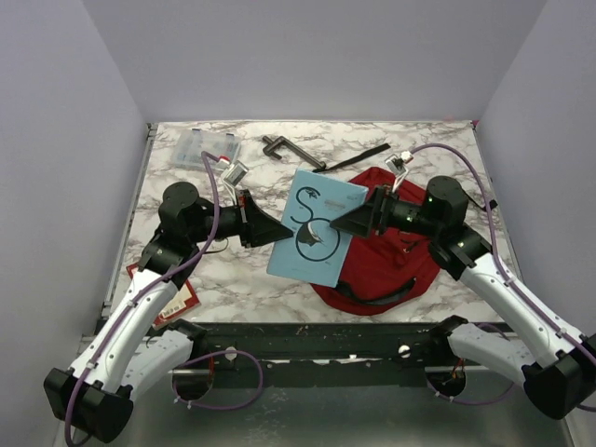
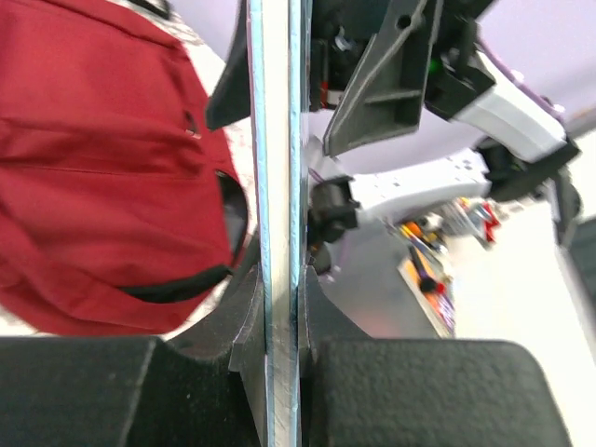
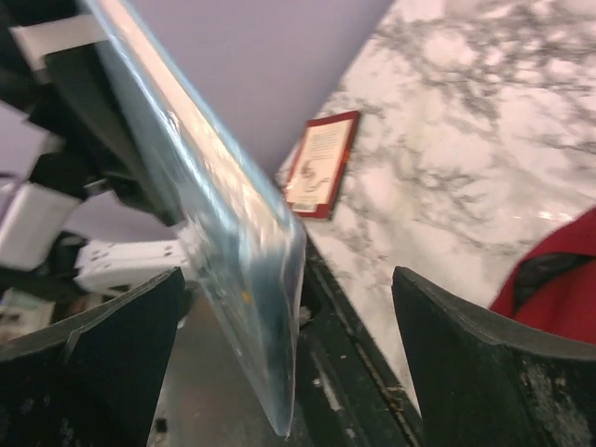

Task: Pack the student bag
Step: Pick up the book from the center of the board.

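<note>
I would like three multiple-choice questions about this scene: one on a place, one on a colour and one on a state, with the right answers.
1. The clear plastic box lies on the table at: A the far left; B the near right; C the middle.
2. The student bag is: A blue; B red; C grey.
3. The right gripper is: A shut on a comb; B shut on a strap; C open beside the book.

Answers:
1 A, the top view shows it near the far left corner.
2 B, its fabric is red in every view.
3 C, its fingers stand wide apart, while the left gripper clamps the book.
</note>
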Robot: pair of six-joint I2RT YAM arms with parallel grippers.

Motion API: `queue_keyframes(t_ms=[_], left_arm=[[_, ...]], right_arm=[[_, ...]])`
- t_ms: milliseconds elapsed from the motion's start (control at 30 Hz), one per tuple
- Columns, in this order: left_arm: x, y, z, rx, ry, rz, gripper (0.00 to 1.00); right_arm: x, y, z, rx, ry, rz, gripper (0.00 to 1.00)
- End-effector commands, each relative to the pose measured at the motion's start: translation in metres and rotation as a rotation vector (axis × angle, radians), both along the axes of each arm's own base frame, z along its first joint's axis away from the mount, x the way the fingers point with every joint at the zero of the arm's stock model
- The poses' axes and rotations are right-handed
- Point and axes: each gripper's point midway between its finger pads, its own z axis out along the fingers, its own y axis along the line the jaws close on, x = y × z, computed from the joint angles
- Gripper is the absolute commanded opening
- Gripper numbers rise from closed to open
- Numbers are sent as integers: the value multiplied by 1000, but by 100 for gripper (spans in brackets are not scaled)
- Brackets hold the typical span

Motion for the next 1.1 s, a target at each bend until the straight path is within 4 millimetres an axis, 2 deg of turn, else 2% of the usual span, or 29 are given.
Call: queue_keyframes(t_ms=[0,100,200,267,300,367,433,533,667,767,967,1067], left_arm=[[-35,-6,30,-84,-73,-248,0],[-36,-9,29,-79,-4,-308,0],[-30,-10,28,-78,29,-305,0],[-22,-11,29,-83,62,-269,0],[-17,-11,29,-87,79,-243,15],[-5,-7,27,-99,112,-156,48],[10,2,23,-110,138,-39,67],[33,23,10,-122,214,176,85],[44,44,-22,-161,363,401,98],[35,42,-22,-236,391,385,98],[17,3,-14,-325,424,245,98],[19,-12,-20,-320,464,229,87]], right_arm=[[-59,5,36,208,22,312,90],[-67,3,43,246,40,336,75],[-72,0,50,270,28,336,59],[-67,-1,56,295,29,284,41],[-61,-2,59,307,35,238,23],[-47,-4,60,322,69,142,1],[-34,-8,59,346,85,41,1],[-12,-20,56,365,117,-132,1],[-1,-35,60,514,139,-251,1],[-1,-41,70,661,148,-251,1],[3,-39,75,796,142,-193,0],[6,-42,74,827,143,-208,1]])
